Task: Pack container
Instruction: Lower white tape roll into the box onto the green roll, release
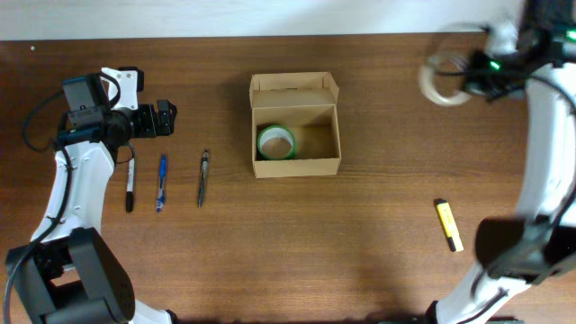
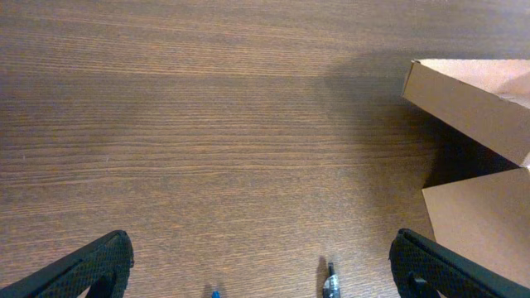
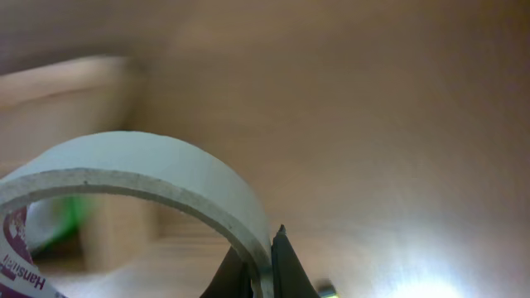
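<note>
Three pens [image 1: 162, 183] lie near desk's left edge, beside my left gripper [image 1: 166, 118], which is spread wide w/ nothing in it. Container [image 1: 297, 166] sits mid-desk, lid up, green tape roll [image 1: 275, 141] inside. Right gripper [image 1: 470, 77], by far right corner, is clamped on white tape roll [image 1: 441, 84], so I'd call this the carry step. Next: swing left, lower into box beside the green roll. Yellow marker [image 1: 448, 225] near front right edge isn't in the way.

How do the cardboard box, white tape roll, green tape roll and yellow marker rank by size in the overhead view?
1. cardboard box
2. white tape roll, though held up nearer the camera, so unsure
3. green tape roll
4. yellow marker
</note>
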You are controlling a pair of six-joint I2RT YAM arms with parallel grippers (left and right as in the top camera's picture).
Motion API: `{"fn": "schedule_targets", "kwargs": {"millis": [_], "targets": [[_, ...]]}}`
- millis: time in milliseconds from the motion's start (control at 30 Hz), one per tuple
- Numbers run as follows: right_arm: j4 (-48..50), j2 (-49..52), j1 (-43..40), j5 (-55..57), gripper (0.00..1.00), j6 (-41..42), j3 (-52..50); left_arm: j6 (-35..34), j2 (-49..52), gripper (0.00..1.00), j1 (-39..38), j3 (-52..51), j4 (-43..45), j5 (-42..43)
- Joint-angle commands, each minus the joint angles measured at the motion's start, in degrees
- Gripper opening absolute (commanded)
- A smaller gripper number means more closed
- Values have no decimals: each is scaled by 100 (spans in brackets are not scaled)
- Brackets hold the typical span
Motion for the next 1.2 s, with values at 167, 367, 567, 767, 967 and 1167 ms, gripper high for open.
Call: {"fn": "schedule_targets", "kwargs": {"millis": [167, 367, 567, 767, 967, 1167], "targets": [[-114, -70, 2942, 151, 4, -2369, 485, 92, 39, 99, 20, 57, 9, 81], [149, 732, 3893, 916, 4, -3274, 435, 94, 39, 99, 20, 57, 11, 81], [520, 1593, 4004, 925, 4, -3390, 435, 94, 39, 99, 20, 57, 9, 81], [671, 2194, 3895, 693, 4, -3362, 435, 94, 39, 99, 20, 57, 11, 81], [1169, 2610, 3794, 570, 4, -3053, 435, 94, 39, 99, 20, 57, 9, 81], [1596, 2728, 3729, 514, 4, -2911, 435, 94, 39, 99, 20, 57, 11, 81]]}}
